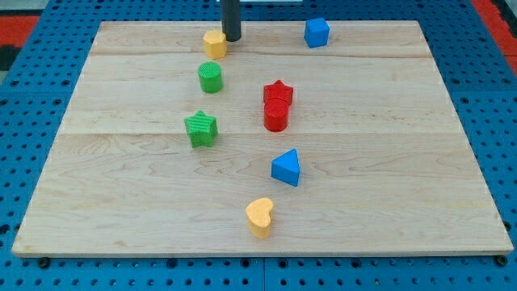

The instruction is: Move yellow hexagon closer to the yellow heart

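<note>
1. Wooden worktop [404,162], pale, on a blue pegboard [48,24]; red edging at the view's top corners.
2. No hand on this arm, only a dark rod [231,16] coming down from the view's top, so nothing open, closed or held.
3. My tip [232,39] down near the worktop's top edge, just right of the yellow hexagon [214,44], touching or nearly so; cannot tell which.
4. Yellow hexagon at the top, left of centre, upright.
5. Yellow heart [260,217] near the bottom edge, close to centre, well apart from the hexagon, almost the whole depth of the worktop between them.
6. Green cylinder [210,78] just below the hexagon, apart from it.
7. Green star [200,128] lower again, about mid-depth, left of centre.
8. Red star [278,93] and red cylinder [276,116] right of centre, touching or overlapping in this view, star nearer the top.
9. Blue triangle [286,167] below the red pair, between them and the heart.
10. Blue cube [317,32] near the top edge, right of the rod, well apart from the tip.
11. No tray, bowl or box in view; every block straight on the wood.
</note>
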You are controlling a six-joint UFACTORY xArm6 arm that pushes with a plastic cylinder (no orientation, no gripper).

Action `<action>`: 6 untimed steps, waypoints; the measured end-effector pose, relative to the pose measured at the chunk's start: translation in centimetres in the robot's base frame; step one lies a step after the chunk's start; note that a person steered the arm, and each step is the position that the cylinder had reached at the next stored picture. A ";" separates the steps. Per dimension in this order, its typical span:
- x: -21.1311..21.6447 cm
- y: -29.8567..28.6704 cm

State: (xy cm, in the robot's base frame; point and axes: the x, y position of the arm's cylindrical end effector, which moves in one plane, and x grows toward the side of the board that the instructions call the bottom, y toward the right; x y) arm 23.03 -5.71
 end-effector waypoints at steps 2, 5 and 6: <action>1.0 -3.6; 7.8 -6.5; 9.2 -10.3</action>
State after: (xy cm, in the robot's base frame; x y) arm 32.20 -15.98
